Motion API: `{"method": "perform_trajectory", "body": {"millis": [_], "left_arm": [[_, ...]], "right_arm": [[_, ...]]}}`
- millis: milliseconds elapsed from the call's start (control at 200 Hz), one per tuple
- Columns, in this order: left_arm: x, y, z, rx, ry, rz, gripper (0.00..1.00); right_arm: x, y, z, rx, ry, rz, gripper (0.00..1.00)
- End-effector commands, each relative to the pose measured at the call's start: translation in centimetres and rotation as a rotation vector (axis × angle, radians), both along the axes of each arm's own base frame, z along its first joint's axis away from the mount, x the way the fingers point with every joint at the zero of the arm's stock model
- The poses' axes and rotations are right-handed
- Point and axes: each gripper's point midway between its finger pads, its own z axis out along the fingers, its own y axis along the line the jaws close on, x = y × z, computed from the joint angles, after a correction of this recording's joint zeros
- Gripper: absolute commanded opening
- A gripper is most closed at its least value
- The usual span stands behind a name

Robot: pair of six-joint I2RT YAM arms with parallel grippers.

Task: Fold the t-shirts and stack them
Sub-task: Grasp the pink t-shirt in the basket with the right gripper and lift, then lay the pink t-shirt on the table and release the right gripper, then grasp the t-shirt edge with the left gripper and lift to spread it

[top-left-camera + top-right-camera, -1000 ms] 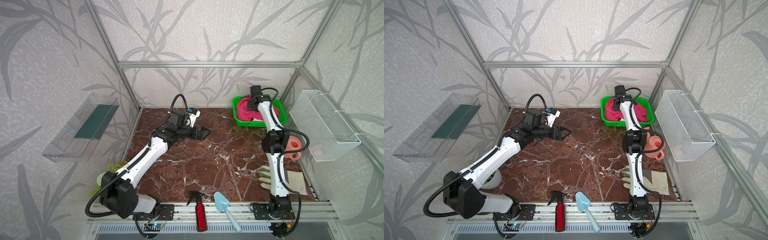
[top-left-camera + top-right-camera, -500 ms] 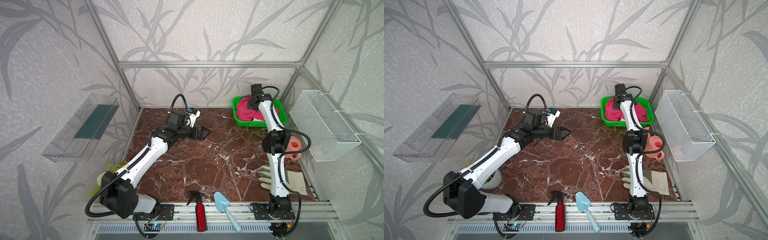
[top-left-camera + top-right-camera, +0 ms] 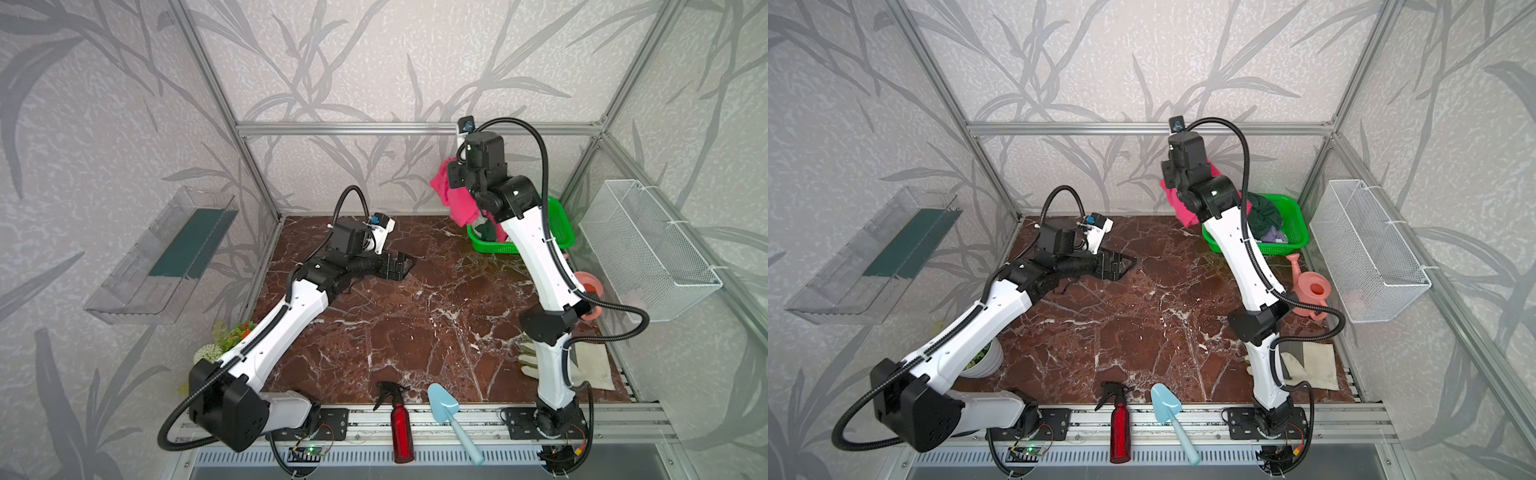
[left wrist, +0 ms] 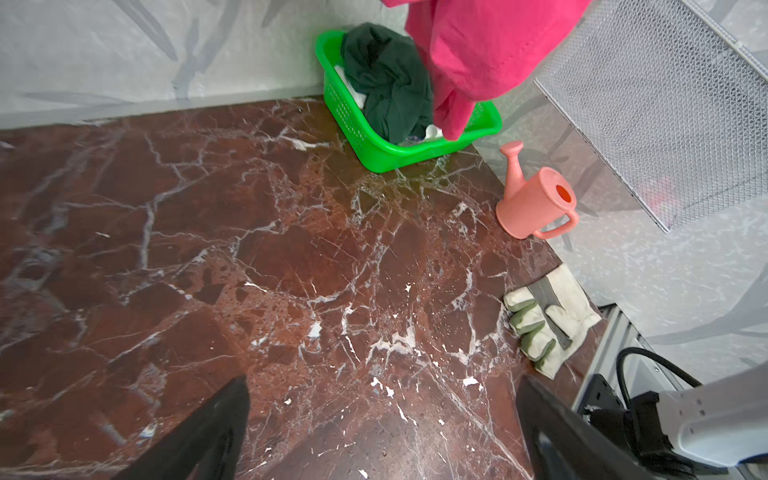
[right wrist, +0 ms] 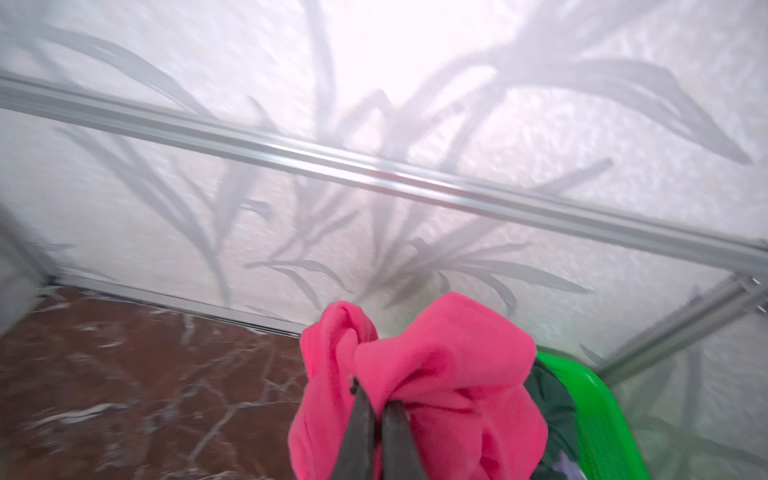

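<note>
Shut tight on a bunched fold of the pink t-shirt [image 5: 436,365], jaws of the right gripper [image 5: 374,399], held high above the green basket [image 3: 561,220]. Hangs limp and crumpled, lower end reaching down to the basket. Spread wide and holding nothing, left gripper [image 3: 397,266], well above the marble table [image 3: 415,324]. In the basket: dark green t-shirt [image 3: 1264,212], pale t-shirts [image 3: 1273,237] beneath. Soft, light, shapeless; probably best taken at a shoulder or hem corner to spread flat.
</note>
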Motion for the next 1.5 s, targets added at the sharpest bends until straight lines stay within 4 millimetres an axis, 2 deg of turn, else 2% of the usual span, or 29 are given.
{"method": "perform_trajectory", "body": {"millis": [0, 95, 195, 280, 310, 325, 335, 375, 465, 505, 585, 675, 685, 790, 905, 995, 1210, 1340, 1495], "left_arm": [[-0.8, 2.6, 1.6, 0.06, -0.077, 0.098, 0.99], [-1.7, 4.6, 1.0, 0.106, -0.054, 0.175, 0.99], [-3.1, 6.9, -0.6, 0.165, -0.013, 0.255, 0.99], [-4.5, 8.1, -2.2, 0.184, 0.017, 0.285, 0.99], [-5.0, 8.4, -2.8, 0.183, 0.027, 0.292, 0.99], [-5.2, 8.5, -3.1, 0.182, 0.035, 0.296, 0.99], [-5.4, 8.6, -3.2, 0.179, 0.038, 0.298, 0.99], [-6.0, 8.9, -4.0, 0.176, 0.06, 0.306, 0.99], [-7.0, 9.0, -5.8, 0.153, 0.123, 0.316, 0.99], [-7.3, 8.9, -6.8, 0.142, 0.159, 0.324, 0.99], [-7.7, 8.6, -8.9, 0.132, 0.241, 0.329, 0.98], [-7.9, 7.6, -11.3, 0.127, 0.337, 0.3, 0.92], [-7.9, 7.4, -11.6, 0.125, 0.347, 0.292, 0.91], [-7.5, 5.2, -13.8, 0.097, 0.443, 0.223, 0.83], [-6.0, 2.9, -15.5, 0.078, 0.493, 0.179, 0.7], [-4.5, 1.5, -16.5, 0.103, 0.489, 0.175, 0.68], [-0.1, 1.0, -19.7, 0.207, 0.483, 0.259, 0.66], [2.6, 0.5, -20.6, 0.21, 0.454, 0.3, 0.66], [5.0, 0.2, -22.8, 0.232, 0.479, 0.348, 0.65]], "right_arm": [[-2.1, 2.4, 1.5, 0.048, -0.018, 0.086, 0.0], [-2.3, 4.2, -1.9, 0.104, 0.103, 0.121, 0.0], [-1.8, 4.8, -7.9, 0.097, 0.256, 0.089, 0.0], [-2.1, 5.0, -13.3, 0.077, 0.37, 0.075, 0.0], [-2.2, 4.8, -14.5, 0.083, 0.389, 0.065, 0.0], [-2.3, 4.7, -16.0, 0.078, 0.412, 0.055, 0.0], [-2.4, 4.6, -16.1, 0.088, 0.408, 0.055, 0.0], [-2.6, 4.3, -18.9, 0.09, 0.432, 0.045, 0.0], [-3.3, 2.3, -23.7, 0.154, 0.497, 0.011, 0.0], [-3.5, 1.0, -25.6, 0.185, 0.536, -0.012, 0.07], [-4.3, -1.1, -28.3, 0.206, 0.595, -0.035, 0.35], [-5.6, -2.7, -29.8, 0.183, 0.608, -0.062, 0.58], [-5.9, -2.9, -29.1, 0.19, 0.594, -0.059, 0.6], [-7.9, -4.4, -29.4, 0.189, 0.596, -0.079, 0.69], [-10.3, -5.9, -30.7, 0.191, 0.636, -0.109, 0.72], [-12.2, -7.0, -31.8, 0.193, 0.667, -0.128, 0.72], [-16.1, -8.4, -33.8, 0.232, 0.735, -0.124, 0.72], [-17.4, -8.5, -34.3, 0.247, 0.759, -0.105, 0.72], [-18.2, -8.4, -34.5, 0.258, 0.773, -0.087, 0.72]]}}
